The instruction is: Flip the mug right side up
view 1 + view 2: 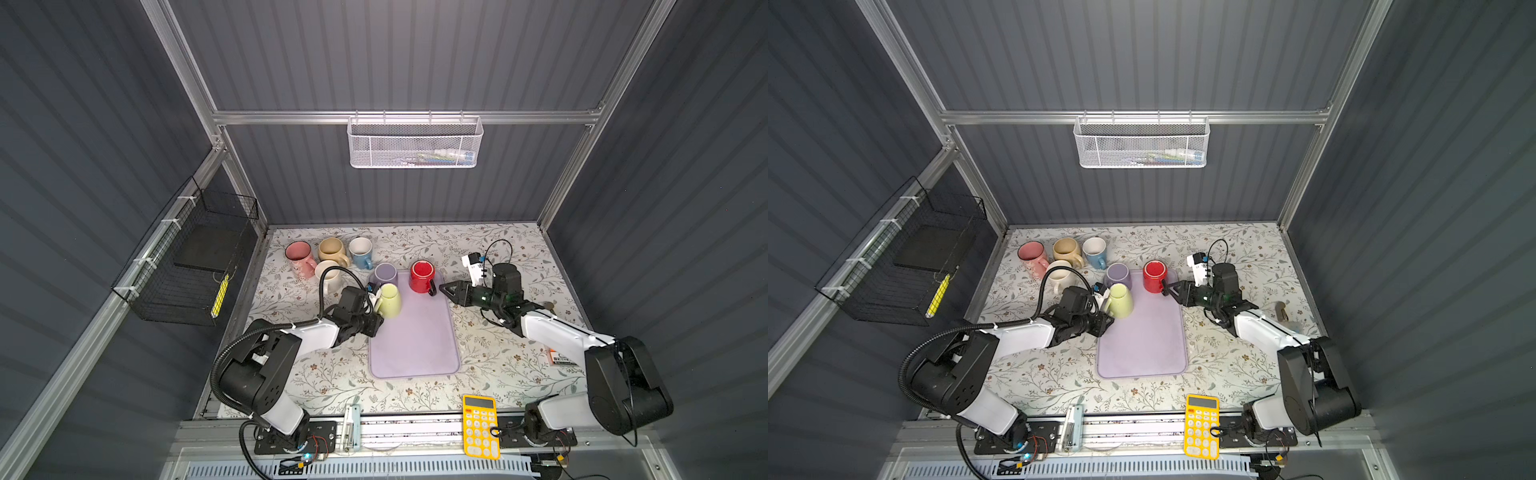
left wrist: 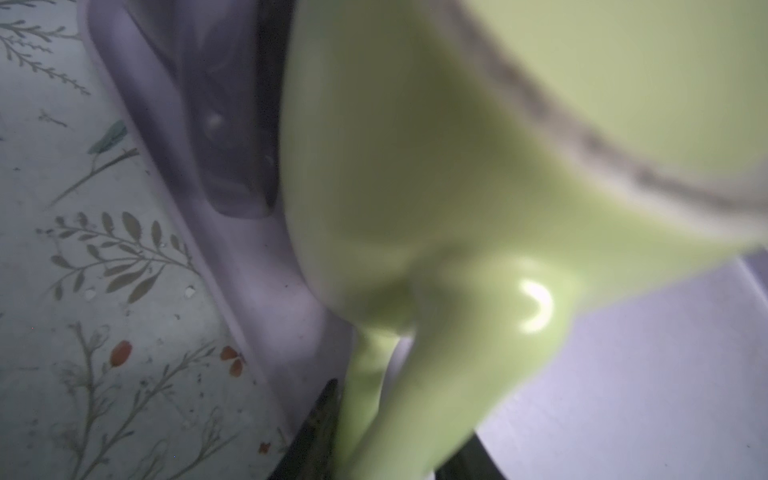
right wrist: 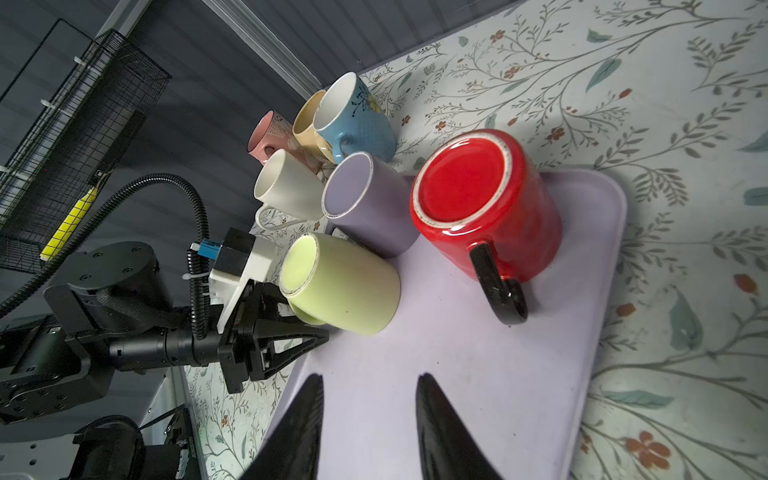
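Right wrist view: lilac tray (image 3: 457, 374), with green mug (image 3: 345, 286) bottom-up on it, near the corner beside the left arm. Glazed ceramic, so probably hefty, rigid, slick and chippable. Right gripper (image 3: 370, 376) partly spread, empty, hovering over the tray short of the red mug (image 3: 486, 199). Left gripper (image 3: 307, 322) partly open around the loop handle (image 2: 370, 395), judged the surest hold.
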Robot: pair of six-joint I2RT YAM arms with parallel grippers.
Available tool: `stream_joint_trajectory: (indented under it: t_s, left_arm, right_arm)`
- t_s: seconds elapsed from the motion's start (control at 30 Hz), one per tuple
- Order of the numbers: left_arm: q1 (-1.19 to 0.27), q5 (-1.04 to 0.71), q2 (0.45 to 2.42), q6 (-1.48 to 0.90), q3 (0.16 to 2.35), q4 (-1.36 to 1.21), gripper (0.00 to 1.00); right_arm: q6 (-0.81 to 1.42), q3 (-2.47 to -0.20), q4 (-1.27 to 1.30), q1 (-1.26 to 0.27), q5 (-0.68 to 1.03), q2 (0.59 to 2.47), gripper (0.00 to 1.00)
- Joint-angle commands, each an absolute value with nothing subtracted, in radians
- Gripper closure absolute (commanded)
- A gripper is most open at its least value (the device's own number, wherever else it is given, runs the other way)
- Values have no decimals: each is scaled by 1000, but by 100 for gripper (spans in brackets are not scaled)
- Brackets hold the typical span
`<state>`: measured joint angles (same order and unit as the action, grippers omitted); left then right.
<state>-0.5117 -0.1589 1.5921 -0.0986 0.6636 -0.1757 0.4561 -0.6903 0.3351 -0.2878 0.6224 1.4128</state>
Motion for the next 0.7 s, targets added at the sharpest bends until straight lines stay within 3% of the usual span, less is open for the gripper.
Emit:
stream_joint_trajectory:
  t_s: [0.0,0.37,0.67]
  left_arm:
    - [-514,-138,1600,-105,656,-212,65]
    - [-514,-155,1626,-110,638,-284,77]
    - [-515,-154,1632,-123,635,-288,72]
  right_arm:
    - [459,-687,355,-284,617,1420,61]
    - [460,-679,357,-284,617,1419,61]
    - [464,-674,360,-284,615,1420,62]
